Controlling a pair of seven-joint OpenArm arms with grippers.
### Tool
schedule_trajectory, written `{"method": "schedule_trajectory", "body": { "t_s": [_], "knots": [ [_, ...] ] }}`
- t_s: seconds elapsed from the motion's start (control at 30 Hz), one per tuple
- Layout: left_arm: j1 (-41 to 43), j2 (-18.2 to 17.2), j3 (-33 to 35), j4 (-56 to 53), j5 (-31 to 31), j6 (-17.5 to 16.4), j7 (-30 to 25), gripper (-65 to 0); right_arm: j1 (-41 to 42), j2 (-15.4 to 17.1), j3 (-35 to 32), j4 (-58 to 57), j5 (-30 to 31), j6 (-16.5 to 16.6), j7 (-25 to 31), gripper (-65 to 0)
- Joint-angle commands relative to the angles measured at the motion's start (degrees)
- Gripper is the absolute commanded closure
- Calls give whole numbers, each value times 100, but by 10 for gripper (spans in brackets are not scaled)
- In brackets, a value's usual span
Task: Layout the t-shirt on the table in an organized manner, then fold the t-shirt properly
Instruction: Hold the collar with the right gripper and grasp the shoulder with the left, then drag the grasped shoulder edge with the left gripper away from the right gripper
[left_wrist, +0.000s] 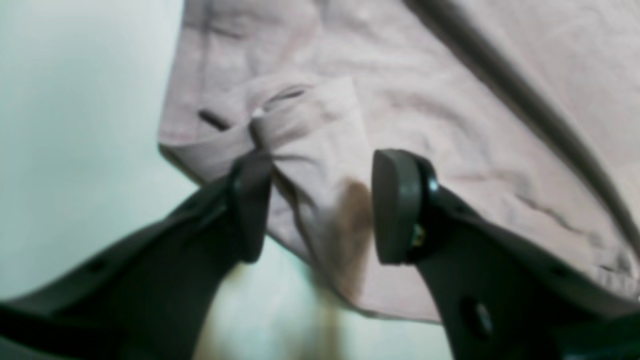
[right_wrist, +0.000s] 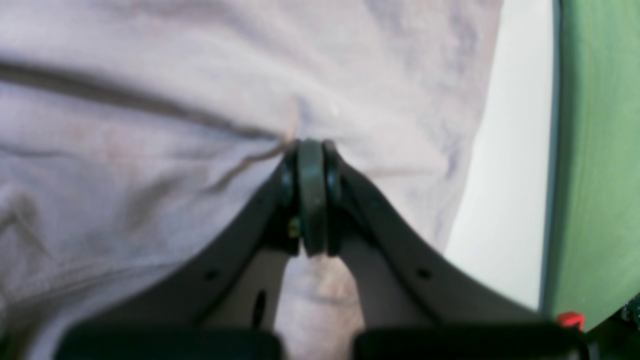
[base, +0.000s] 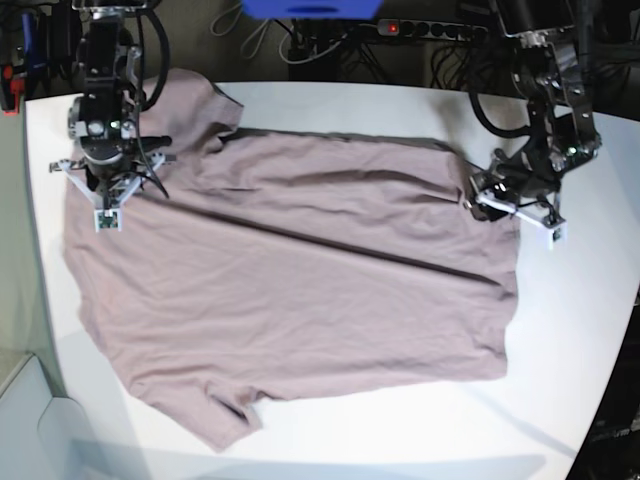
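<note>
The t-shirt (base: 300, 290) lies spread on the table (base: 580, 330) — left gripper (left_wrist: 320, 205) parted around its corner, right gripper (right_wrist: 311, 197) pinched on cloth.

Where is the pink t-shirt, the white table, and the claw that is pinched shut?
t-shirt (base: 300, 290): base view, middle of the spread cloth.
table (base: 560, 340): base view, bare top beside the shirt's hem.
right gripper (right_wrist: 312, 150): right wrist view, tips of the shut jaws against the cloth.

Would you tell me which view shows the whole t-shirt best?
The base view: the t-shirt lies spread across the table, every edge visible. Both wrist views show only blurry close-up patches of cloth.
</note>
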Motion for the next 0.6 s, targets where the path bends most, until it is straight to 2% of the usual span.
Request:
{"method": "schedule_trajectory", "body": {
  "t_s": [0.0,0.23,0.43,0.47,0.57],
  "knots": [
    [-58,-10,-32,80,28,26,-66,-331,52,45,30,106,-10,-19,91,0],
    [-102,184,-32,-69,423,26,-66,-331,69,45,12,106,-10,-19,91,0],
    [-269,192,-23,-474,362,26,-74,-327,157,45,21,97,-10,-19,91,0],
    [-296,192,-23,-482,353,17,-74,-320,157,45,21,97,-10,-19,91,0],
    [-313,192,-23,-456,362,-10,-74,-242,175,54,21,97,-10,-19,91,0]
  ]
}}
